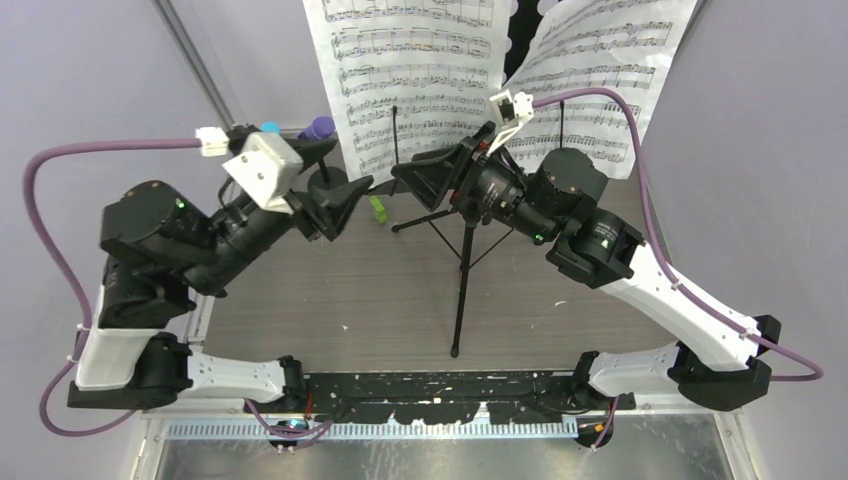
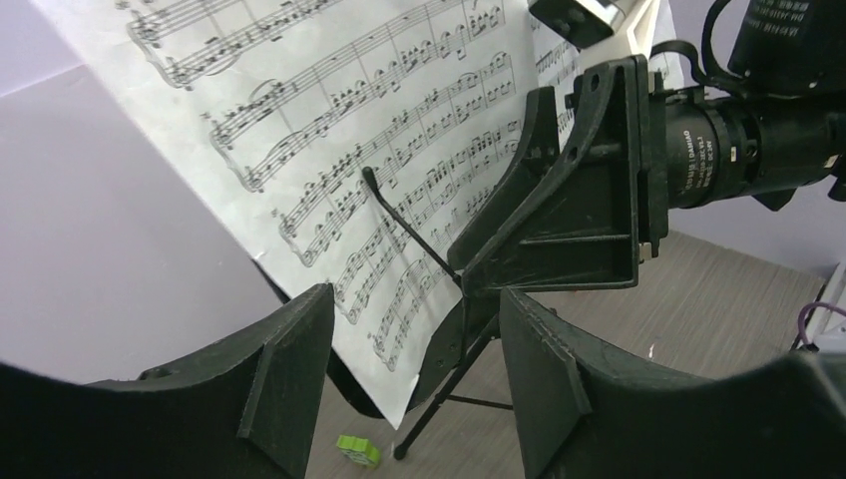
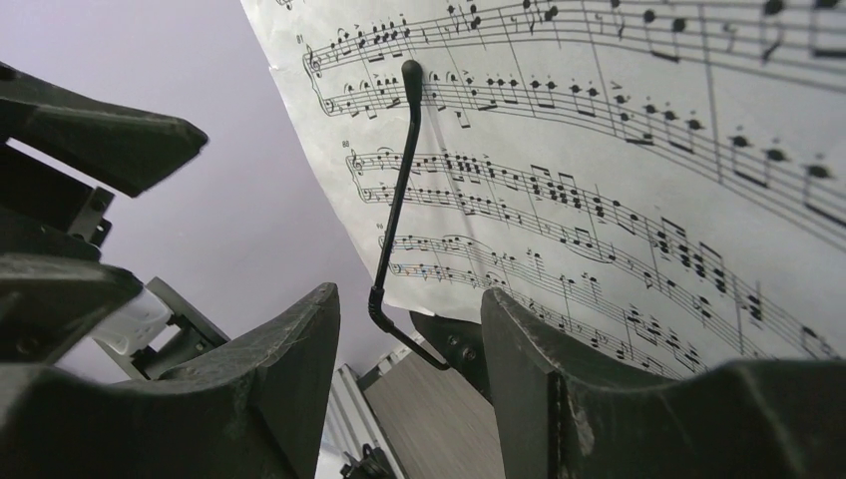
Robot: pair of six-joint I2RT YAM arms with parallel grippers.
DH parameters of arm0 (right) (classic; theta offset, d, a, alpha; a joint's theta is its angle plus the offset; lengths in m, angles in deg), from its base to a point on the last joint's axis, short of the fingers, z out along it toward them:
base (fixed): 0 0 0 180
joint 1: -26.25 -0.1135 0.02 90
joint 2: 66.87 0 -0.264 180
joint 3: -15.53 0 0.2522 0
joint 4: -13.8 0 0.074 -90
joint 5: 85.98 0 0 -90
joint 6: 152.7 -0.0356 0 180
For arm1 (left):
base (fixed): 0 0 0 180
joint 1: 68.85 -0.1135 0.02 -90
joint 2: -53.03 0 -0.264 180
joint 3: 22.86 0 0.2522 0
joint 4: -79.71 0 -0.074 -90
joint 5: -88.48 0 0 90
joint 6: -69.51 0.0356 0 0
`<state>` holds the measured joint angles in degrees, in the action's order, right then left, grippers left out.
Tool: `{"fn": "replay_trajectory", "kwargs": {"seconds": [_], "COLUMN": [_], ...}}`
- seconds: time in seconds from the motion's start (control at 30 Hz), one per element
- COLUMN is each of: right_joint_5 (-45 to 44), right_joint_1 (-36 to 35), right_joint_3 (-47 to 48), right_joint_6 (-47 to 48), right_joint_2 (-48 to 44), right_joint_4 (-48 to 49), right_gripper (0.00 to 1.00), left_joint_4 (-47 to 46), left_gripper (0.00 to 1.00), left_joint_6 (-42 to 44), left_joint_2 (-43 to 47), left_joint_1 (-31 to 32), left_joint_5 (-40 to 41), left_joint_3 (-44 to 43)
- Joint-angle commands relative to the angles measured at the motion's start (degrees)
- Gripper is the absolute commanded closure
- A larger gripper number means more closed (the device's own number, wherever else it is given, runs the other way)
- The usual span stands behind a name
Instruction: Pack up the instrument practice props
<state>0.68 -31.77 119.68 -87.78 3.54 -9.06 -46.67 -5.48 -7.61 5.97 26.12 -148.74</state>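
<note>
The black music rack [image 1: 463, 255] stands mid-table on tripod legs and bears two white sheet-music pages [image 1: 415, 70], [image 1: 590, 80]. A thin wire arm [image 3: 399, 190] lies across the left page [image 2: 329, 150]. My left gripper [image 1: 345, 175] is open just left of the rack, and its fingers [image 2: 289, 379] have nothing between them. From the right, my right gripper [image 1: 420, 175] is open at the left page's lower edge, also empty [image 3: 409, 369]. A purple microphone [image 1: 320, 127] and a cyan one [image 1: 270, 128] show behind my left wrist.
A small green brick [image 1: 377, 207] lies on the table between the grippers, near a tripod foot [image 2: 359, 451]. Purple-grey walls close in the back and sides. The rack's legs [image 1: 458, 340] reach toward the near edge.
</note>
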Motion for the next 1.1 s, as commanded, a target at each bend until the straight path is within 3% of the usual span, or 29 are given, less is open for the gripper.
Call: {"fn": "replay_trajectory", "kwargs": {"seconds": [0.0,0.2,0.67,1.07], "right_joint_5": [0.18,-0.05,0.50,5.18], "right_joint_1": [-0.19,-0.20,-0.24,-0.22], "right_joint_3": [0.40,-0.05,-0.74,1.45], "right_joint_6": [-1.28,-1.20,-0.66,-3.49], "right_joint_2": [-0.39,-0.62,-0.71,1.93], "right_joint_4": [4.24,4.26,3.98,7.84], "right_gripper": [0.41,0.42,0.42,0.47], "left_joint_4": [-1.91,-2.58,0.23,-4.13], "left_gripper": [0.37,0.37,0.38,0.43], "left_joint_6": [1.89,2.87,7.97,0.95], "left_joint_2": [-0.92,-2.37,-9.23,4.64], "left_joint_1": [-0.23,-0.72,-0.74,-0.74], "left_joint_5": [1.53,1.81,1.85,0.84], "left_joint_3": [-2.20,-3.36,-17.11,1.76]}}
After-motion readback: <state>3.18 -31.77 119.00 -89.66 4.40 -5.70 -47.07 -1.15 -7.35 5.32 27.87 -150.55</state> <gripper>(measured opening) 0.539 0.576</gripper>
